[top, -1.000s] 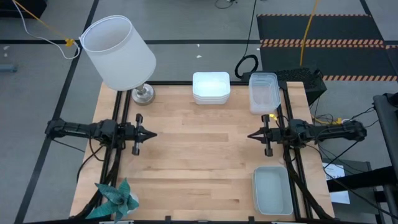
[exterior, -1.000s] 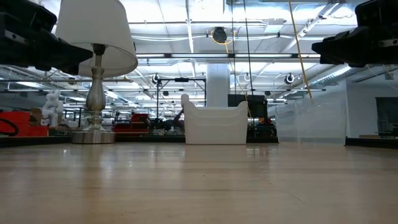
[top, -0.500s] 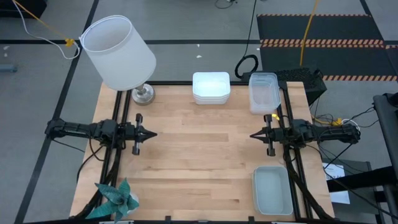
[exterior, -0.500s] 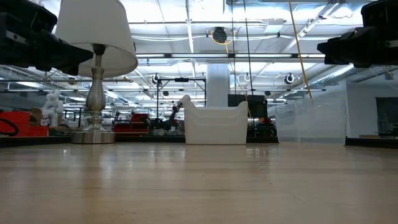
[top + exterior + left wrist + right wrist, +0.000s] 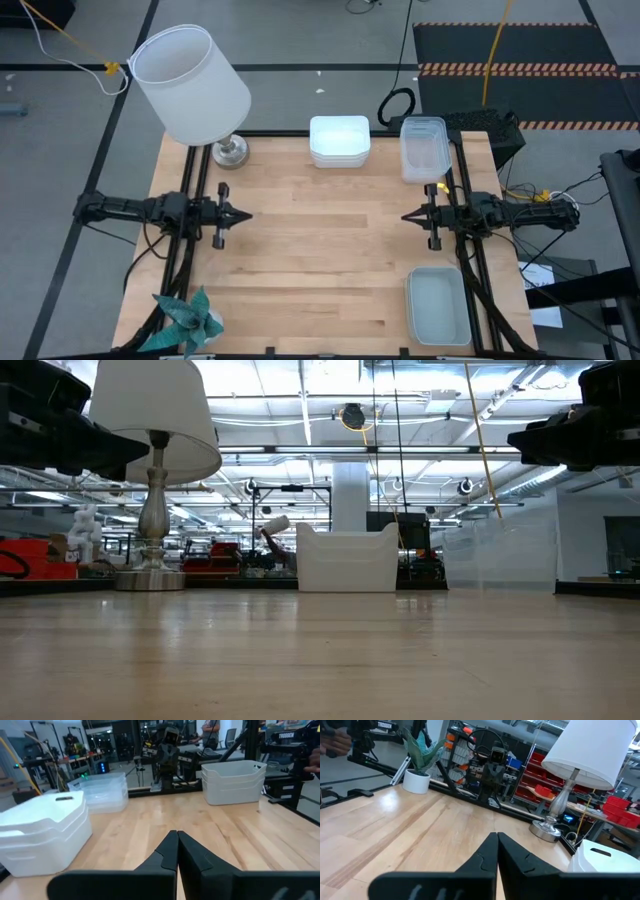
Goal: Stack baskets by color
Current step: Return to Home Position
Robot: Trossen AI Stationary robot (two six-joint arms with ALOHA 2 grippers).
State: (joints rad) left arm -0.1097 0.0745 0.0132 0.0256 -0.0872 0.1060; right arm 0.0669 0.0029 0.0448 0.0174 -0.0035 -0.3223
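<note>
Far edge, white stack (image 5: 339, 140), clear stack (image 5: 425, 148), grey stack (image 5: 437, 306) near-rt

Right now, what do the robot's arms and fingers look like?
Both arms are dark, slim and jointed, with black cables trailing along them. The left gripper and right gripper each end in two matte black fingers tapering to a point; a short crossbar sits behind them.

High view straight down, whole table (image 5: 320, 260); low view level across it; wrist views face inward.

Left pincer (image 5: 244, 215), right pincer (image 5: 405, 216): both closed.
</note>
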